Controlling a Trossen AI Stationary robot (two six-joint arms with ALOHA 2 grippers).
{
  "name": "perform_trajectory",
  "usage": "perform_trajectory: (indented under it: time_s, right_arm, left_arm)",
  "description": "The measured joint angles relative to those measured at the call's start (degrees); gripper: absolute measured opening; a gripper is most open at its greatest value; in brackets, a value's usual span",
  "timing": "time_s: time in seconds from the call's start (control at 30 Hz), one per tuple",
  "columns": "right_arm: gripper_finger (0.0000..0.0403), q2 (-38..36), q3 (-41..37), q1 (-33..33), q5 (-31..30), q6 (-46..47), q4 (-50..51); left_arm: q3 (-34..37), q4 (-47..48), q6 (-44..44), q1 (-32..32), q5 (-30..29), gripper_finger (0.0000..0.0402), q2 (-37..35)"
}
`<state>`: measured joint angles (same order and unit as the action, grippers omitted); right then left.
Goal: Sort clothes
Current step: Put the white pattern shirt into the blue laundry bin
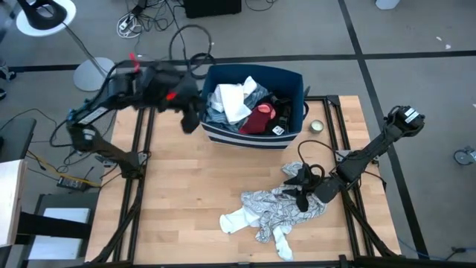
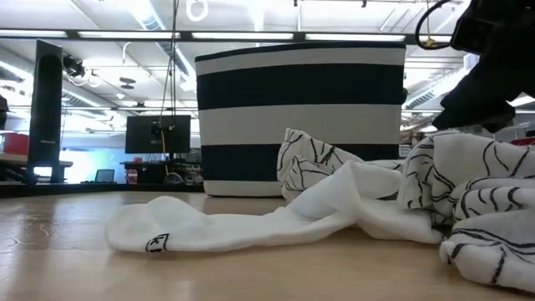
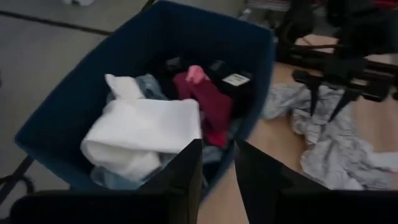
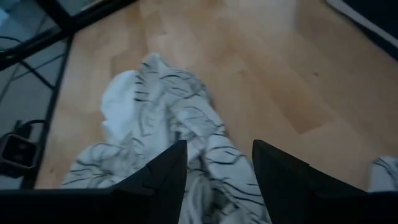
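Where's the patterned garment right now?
In the high view the patterned garment lies on the table's front right, partly over a white garment, directly under the right tool.

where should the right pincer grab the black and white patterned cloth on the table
Grip the raised, bunched fold of the crumpled black-and-white patterned cloth nearest the open right pincer, coming from above. Its edges lie flat on the wooden table, while the hump gives the fingers something to close around.
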<state>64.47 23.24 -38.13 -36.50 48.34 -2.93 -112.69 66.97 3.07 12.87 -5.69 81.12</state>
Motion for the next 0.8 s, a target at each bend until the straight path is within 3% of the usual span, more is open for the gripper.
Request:
perform_trajectory:
  time_s: [0.23,0.47,0.6,0.8]
  right_arm:
    - [0.0182,0.00,3.65,0.00,1.74,-3.82,2.69]
    - [0.0165,0.00,16.44,-1.34,4.49,4.14,33.95]
    - [0.0153,-0.04,20.88,-2.81,7.31,10.93,46.61]
    - [0.0152,0.70,17.35,-3.93,12.48,16.33,46.51]
  left_arm:
    - [24.90,-16.04,5.11,-9.96,-1.63,0.0099,-14.46]
    - [52.09,-36.45,12.59,-19.08,-1.84,0.0099,-27.36]
    - [64.13,-49.65,16.31,-23.28,-2.13,0.0099,-31.33]
    - [77.12,-66.15,18.43,-27.48,-3.26,0.0099,-32.04]
